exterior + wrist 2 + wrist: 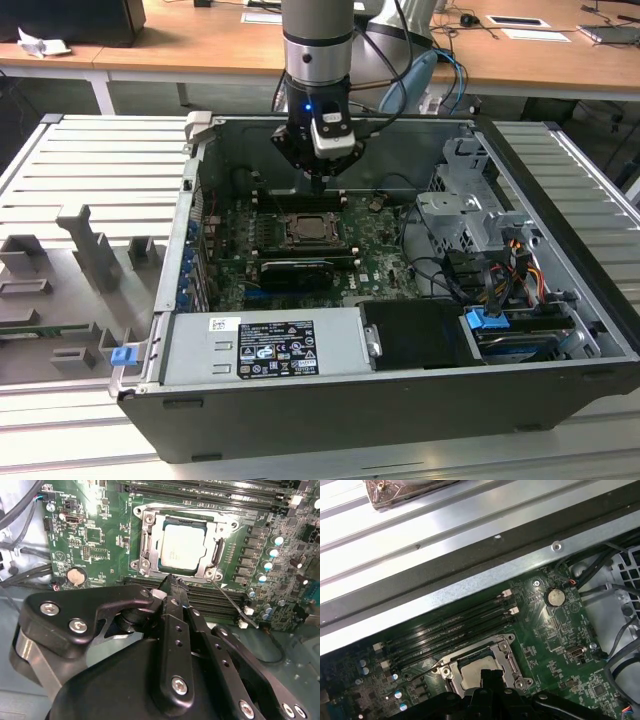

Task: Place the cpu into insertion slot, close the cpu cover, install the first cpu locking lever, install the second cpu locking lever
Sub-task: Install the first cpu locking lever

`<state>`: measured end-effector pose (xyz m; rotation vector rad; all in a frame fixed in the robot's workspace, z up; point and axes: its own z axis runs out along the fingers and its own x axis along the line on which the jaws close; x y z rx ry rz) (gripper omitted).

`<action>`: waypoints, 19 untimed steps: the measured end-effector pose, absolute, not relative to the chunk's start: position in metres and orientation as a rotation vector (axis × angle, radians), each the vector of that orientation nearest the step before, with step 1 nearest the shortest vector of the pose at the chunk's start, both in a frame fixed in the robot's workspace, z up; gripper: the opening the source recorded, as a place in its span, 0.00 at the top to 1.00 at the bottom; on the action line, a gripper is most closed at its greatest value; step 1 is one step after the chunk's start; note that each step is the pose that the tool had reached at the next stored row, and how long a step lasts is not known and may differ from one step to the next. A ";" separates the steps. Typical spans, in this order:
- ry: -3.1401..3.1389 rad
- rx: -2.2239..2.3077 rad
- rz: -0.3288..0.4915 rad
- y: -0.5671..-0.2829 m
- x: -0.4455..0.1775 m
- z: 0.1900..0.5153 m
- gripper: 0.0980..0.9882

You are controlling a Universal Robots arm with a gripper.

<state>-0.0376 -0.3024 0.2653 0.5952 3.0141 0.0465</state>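
The pale silver cpu lies flat in the insertion slot on the green board. The silvery cpu cover lies down around it, and the chip shows through its window. One thin wire locking lever sticks out loose from a corner of the socket, across the black memory slots. My gripper hangs just above the socket's edge, its black fingers shut together with nothing between them. In the exterior view the gripper hovers over the far side of the socket. In the first wrist view the cpu sits just beyond the gripper.
Long black memory slots run beside the socket, towards the case's rear wall. A coin battery sits on the board. A power supply lies at the front, and a drive cage with cables fills the exterior view's right.
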 end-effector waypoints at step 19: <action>3.051 0.380 0.054 -0.302 -0.038 0.265 0.99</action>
